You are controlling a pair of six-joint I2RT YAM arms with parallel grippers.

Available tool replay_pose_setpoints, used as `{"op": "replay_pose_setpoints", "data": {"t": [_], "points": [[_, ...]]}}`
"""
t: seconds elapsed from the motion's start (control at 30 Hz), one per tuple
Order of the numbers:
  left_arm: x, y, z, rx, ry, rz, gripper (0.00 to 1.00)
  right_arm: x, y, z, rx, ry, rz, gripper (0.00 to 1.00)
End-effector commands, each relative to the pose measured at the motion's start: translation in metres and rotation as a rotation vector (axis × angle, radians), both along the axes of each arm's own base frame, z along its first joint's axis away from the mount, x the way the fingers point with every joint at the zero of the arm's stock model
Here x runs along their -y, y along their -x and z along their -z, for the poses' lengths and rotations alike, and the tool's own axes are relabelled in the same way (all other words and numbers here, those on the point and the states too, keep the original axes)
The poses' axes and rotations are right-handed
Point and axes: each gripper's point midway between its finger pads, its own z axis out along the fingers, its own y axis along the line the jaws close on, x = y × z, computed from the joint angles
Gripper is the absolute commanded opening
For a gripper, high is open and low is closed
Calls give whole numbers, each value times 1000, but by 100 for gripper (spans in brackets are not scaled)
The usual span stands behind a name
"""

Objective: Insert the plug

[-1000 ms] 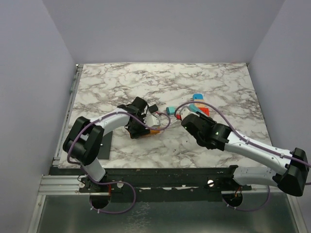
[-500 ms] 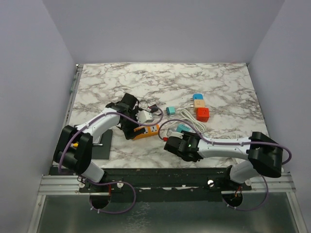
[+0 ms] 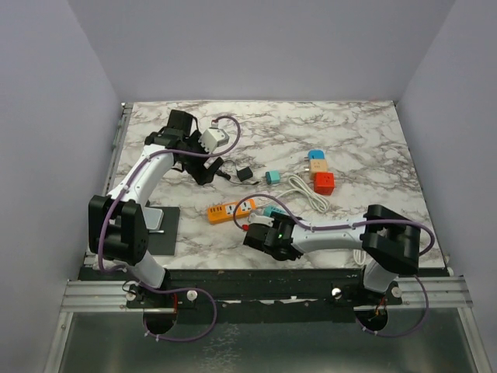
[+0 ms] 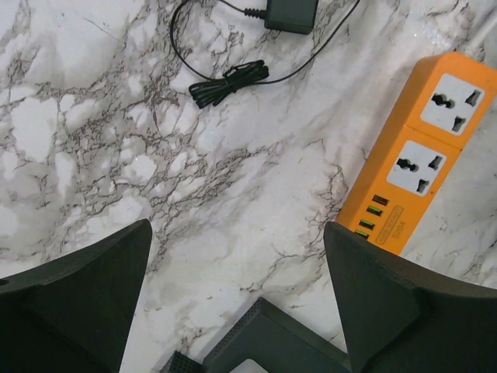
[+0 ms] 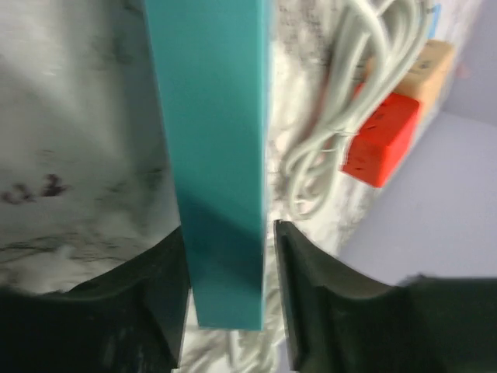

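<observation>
On the marble table (image 3: 349, 132), the orange power strip (image 3: 231, 209) lies flat with its sockets facing up, and we place everything else relative to it. Well beyond the strip and to its left, our left gripper (image 4: 237, 233) hovers with its fingers spread wide and nothing between them. From its wrist view we look down on two sockets at one end of the strip. Just right of the strip, close to the end where its white cable (image 3: 299, 190) leaves, our right gripper (image 3: 266, 225) pinches the teal plug (image 5: 213, 140). Both fingers (image 5: 311, 295) are pressed against the plug's flat sides.

We judge the step in hand to be carrying the plug over a socket and seating it. We cannot see the pins from any view, so we should first confirm which face carries them and turn the wrist until they point straight down. We then line the plug up squarely above one socket before lowering it, since a tilted approach would likely jam.

Nothing holds the strip, so a sideways push could slide it. We think it wise to press straight down, or to bring our free left gripper onto the strip's far end to steady it. The black adapter (image 3: 245, 174) and the red cube (image 3: 324, 183) lie beyond the strip, clear of our path.
</observation>
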Motion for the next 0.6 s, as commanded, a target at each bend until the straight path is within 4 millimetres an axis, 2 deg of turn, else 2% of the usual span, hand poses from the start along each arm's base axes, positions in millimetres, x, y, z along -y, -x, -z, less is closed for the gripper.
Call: {"op": "replay_pose_setpoints", "data": {"t": [0.0,0.07,0.1,0.13,0.27,0.37,0.43,0.5,0.57], "points": [[16,0,-18,-14,80,22,94,-21,13,11,-69,-108,24,59],[17,-3,-23,-3,84,28,95,-24,17,9,-86,-158,48,86],[17,-4,-24,0,87,31,95,-25,18,7,-89,-176,57,96],[18,-5,-26,3,87,34,95,-25,20,3,-93,-193,65,99],[20,-9,-32,12,97,37,95,-28,24,-21,-89,-299,139,100],[23,-11,-38,25,112,41,96,-24,18,-59,4,-486,327,100],[24,-12,-43,32,121,40,96,-5,8,-84,79,-654,546,100],[26,-13,-47,36,132,37,96,24,-4,-97,64,-814,797,100],[28,-15,-50,38,138,34,97,57,-13,-94,4,-943,1075,100]]}}
